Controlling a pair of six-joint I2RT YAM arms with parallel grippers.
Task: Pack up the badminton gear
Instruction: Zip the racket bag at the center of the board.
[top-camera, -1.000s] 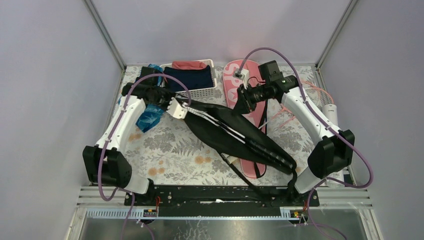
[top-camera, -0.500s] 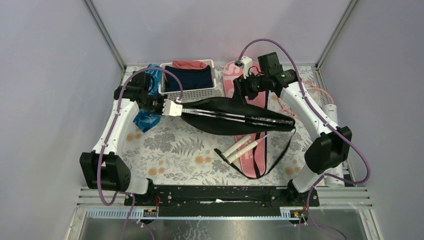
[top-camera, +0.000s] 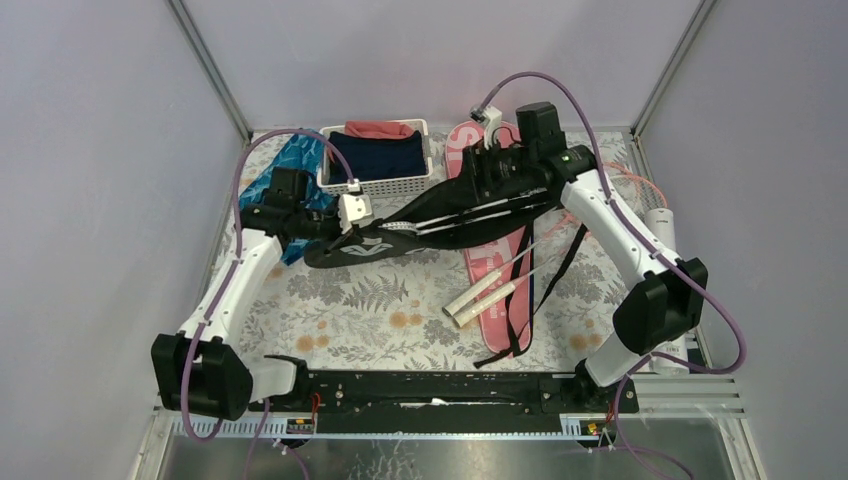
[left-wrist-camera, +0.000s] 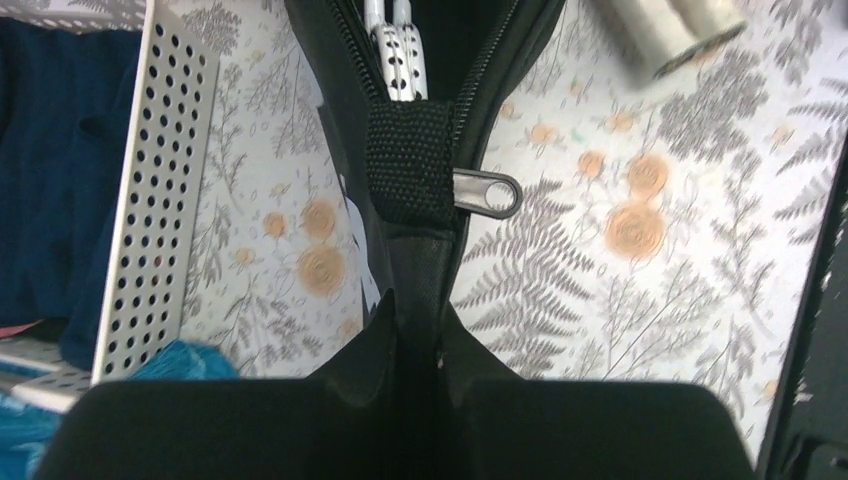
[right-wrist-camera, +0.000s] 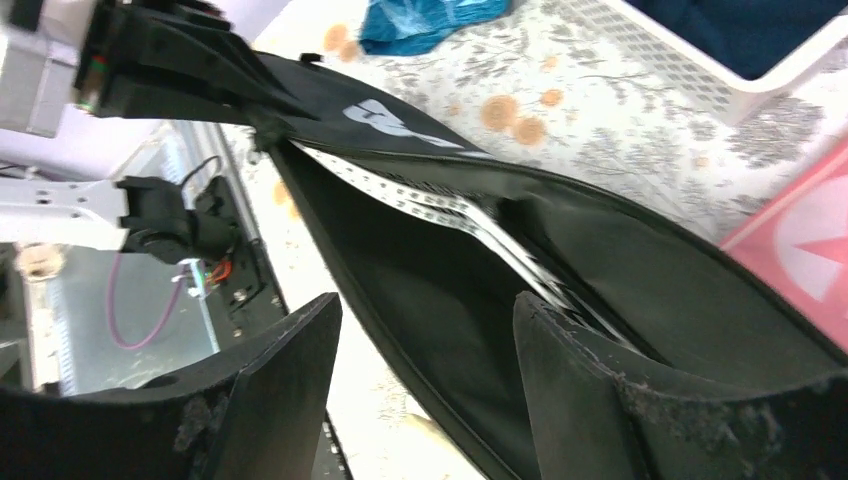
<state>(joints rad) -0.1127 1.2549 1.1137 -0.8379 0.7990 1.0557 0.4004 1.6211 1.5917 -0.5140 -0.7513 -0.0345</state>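
Note:
The black racket bag (top-camera: 450, 225) hangs across the middle of the table, its zip open. Racket handles (left-wrist-camera: 395, 50) with perforated white grips show inside it. My left gripper (top-camera: 368, 225) (left-wrist-camera: 420, 310) is shut on the bag's narrow end, just behind the zip pull (left-wrist-camera: 485, 192). My right gripper (top-camera: 478, 185) (right-wrist-camera: 425, 320) is open over the bag's middle, with the bag's open rim (right-wrist-camera: 420, 290) passing between its fingers. The pink bag (top-camera: 461, 152) lies flat beneath, with two white handles (top-camera: 487, 293) resting on it. A white shuttlecock tube (top-camera: 658, 222) lies at the right edge.
A white slatted basket (top-camera: 385, 185) of navy and red clothes stands at the back, close to the left gripper. A blue cloth (top-camera: 290, 160) lies at the back left. The black bag's strap (top-camera: 520, 300) trails over the pink bag. Orange racket strings (top-camera: 630, 185) show at the back right.
The right gripper has opened. The black bag's far end swung from the near right up toward the back right, uncovering the white handles. The left gripper kept its hold.

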